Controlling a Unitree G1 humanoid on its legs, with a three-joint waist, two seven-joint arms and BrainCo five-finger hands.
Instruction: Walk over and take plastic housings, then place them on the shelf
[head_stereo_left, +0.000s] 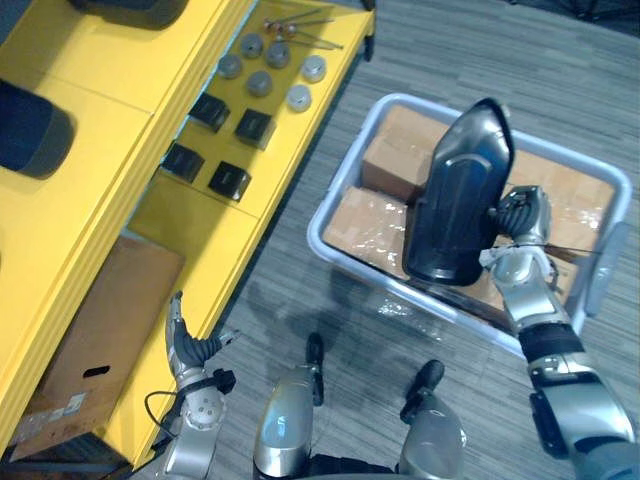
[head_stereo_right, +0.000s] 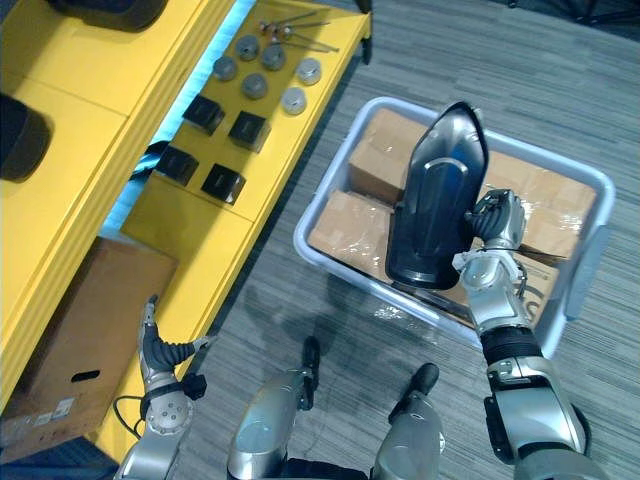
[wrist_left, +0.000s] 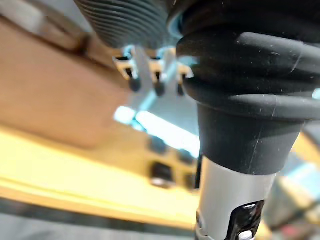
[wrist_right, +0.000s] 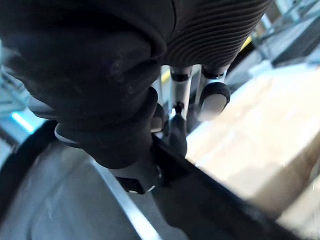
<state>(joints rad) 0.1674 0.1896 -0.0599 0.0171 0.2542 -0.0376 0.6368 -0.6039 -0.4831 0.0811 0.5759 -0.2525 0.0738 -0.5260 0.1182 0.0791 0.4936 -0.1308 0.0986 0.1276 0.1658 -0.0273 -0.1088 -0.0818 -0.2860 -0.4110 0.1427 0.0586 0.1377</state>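
Grey striped carpet (head_stereo_left: 480, 40) is spreading across the left eye view, where a long yellow shelf (head_stereo_left: 120, 110) is standing along the robot's left, carrying small black square blocks (head_stereo_left: 229, 180), round grey metal discs (head_stereo_left: 260, 83) and thin metal rods (head_stereo_left: 300, 25). A brown cardboard box (head_stereo_left: 100, 340) is sitting on the shelf's lower tier. To the right, a pale blue plastic crate (head_stereo_left: 330, 215) is holding film-wrapped cardboard cartons (head_stereo_left: 365, 225), and the right hand (head_stereo_left: 520, 215) is gripping a large black plastic housing (head_stereo_left: 455, 200) upright over the crate. The left hand (head_stereo_left: 190, 350) is hanging low beside the shelf's edge, holding nothing. In the right eye view, a dark rounded object (head_stereo_right: 15, 135) is resting on the shelf's upper tier. In the left wrist view, the left hand's fingers (wrist_left: 157, 75) are reaching out straight and relaxed toward the blurred shelf. In the right wrist view, the right hand's fingers (wrist_right: 212, 97) are curling round the housing's dark edge, with the cartons showing pale beyond it.
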